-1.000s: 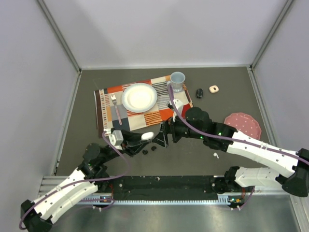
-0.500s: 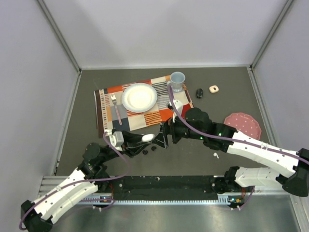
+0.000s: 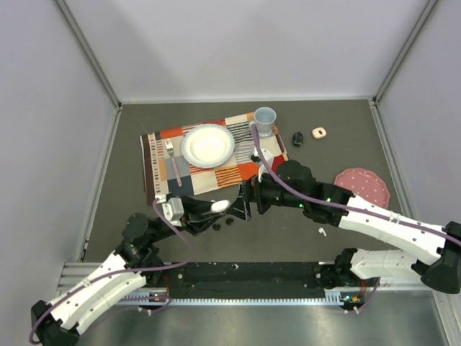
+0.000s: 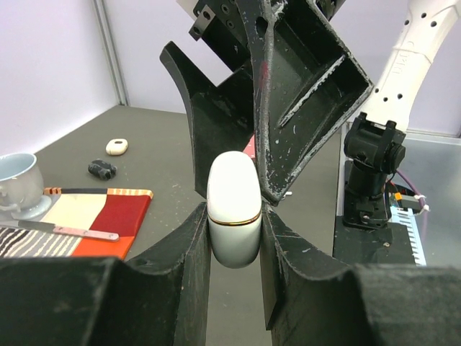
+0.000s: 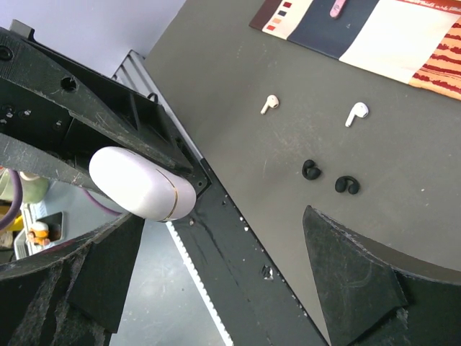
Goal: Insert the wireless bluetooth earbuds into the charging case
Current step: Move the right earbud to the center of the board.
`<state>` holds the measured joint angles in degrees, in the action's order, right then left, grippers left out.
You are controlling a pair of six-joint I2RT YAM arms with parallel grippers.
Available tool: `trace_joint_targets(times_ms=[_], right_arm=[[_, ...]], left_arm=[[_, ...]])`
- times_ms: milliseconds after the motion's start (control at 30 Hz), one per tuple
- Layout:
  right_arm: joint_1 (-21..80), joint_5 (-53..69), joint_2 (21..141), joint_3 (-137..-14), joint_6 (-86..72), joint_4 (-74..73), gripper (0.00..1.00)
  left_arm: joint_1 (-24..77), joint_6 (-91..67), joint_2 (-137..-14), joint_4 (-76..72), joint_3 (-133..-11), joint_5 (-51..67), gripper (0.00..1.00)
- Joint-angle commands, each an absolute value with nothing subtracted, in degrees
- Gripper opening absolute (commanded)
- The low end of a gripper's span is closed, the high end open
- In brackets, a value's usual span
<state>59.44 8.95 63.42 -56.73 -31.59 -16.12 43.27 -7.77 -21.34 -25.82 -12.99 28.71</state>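
While the left gripper (image 4: pixel 234 241) pinches the white case (image 4: pixel 233 191) tight by its lower half, holding it up off the table with its fingers closed on both sides, the right gripper (image 5: pixel 223 220) stands spread about as wide as it goes with the case at the tip of one finger and has hold of nothing. From where I stand its right finger looks to be brushing the case near the gold seam, though I can't tell if it truly touches.

The lid is shut, so no bud can go in yet. The case is smooth and rounded, and that's the worry: if the right fingers push or pry at the lid off-centre, I'd guess it twists in the left pinch or squirts out altogether. The grip sits right at the seam, so it may also clamp the lid closed against the pull.

Two white buds (image 5: pixel 269 104) lie on the table by the mat's (image 5: pixel 374 29) near edge, and two black buds (image 5: pixel 311 170) lie nearer, close below the case. A dropped case would likely land among them and scatter them.
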Motion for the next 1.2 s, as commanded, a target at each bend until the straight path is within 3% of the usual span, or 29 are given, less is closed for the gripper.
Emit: trace_joint_targets(times_ms=[0, 600, 833, 967, 1167], right_arm=[[57.2, 5.0, 62.2, -59.3, -34.0, -9.6, 0.92], [54.8, 7.9, 61.6, -58.4, -36.2, -5.4, 0.92], [52.8, -1.8, 57.2, -57.7, -34.0, -10.4, 0.93], [48.2, -11.8, 53.2, -55.8, -34.3, -18.8, 0.98], [33.9, -9.2, 46.6, -49.6, -31.3, -30.7, 0.99]], left_arm=[[44.1, -7.9, -20.2, -25.4, -14.8, 35.9, 0.0], [44.1, -7.1, -18.8, -22.3, -14.2, 32.0, 0.0], [44.1, -6.9, -17.3, -20.0, -14.8, 28.0, 0.0], [44.1, -6.2, -15.7, -13.5, -17.7, 24.7, 0.0], [44.1, -4.7, -12.5, -7.6, -22.3, 22.9, 0.0]])
